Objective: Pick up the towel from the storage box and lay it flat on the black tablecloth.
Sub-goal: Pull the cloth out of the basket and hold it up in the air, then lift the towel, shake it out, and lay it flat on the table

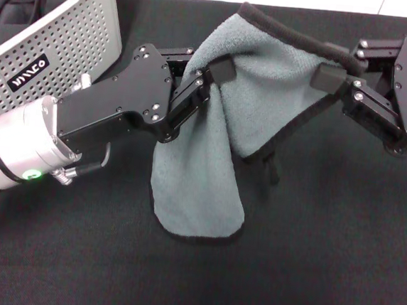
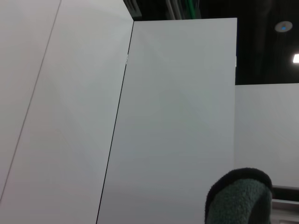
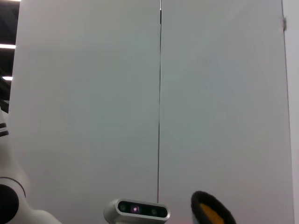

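Looking down from the head view, we see the towel point(image 1: 262, 93) held up by our left gripper over the black tablecloth point(image 1: 321, 277), grey-green face toward us, its lower lobe drooping to the cloth or just above it; we cannot tell which. Our left gripper point(image 1: 212, 75) pinches the towel's left side, fingers pressed together on a fold. Our right gripper point(image 1: 335, 71) is closing on the black-edged upper right corner. The storage box point(image 1: 63, 47) stands at the far left, well apart from the towel, its black label facing us.

Left wrist view: we see one fuzzy, black-edged towel corner point(image 2: 240, 198) against white wall panels point(image 2: 168, 116).

Right wrist view: we see a black-rimmed tip of the towel's yellow-orange face point(image 3: 210, 213), with a small camera unit point(image 3: 136, 210) beside it.
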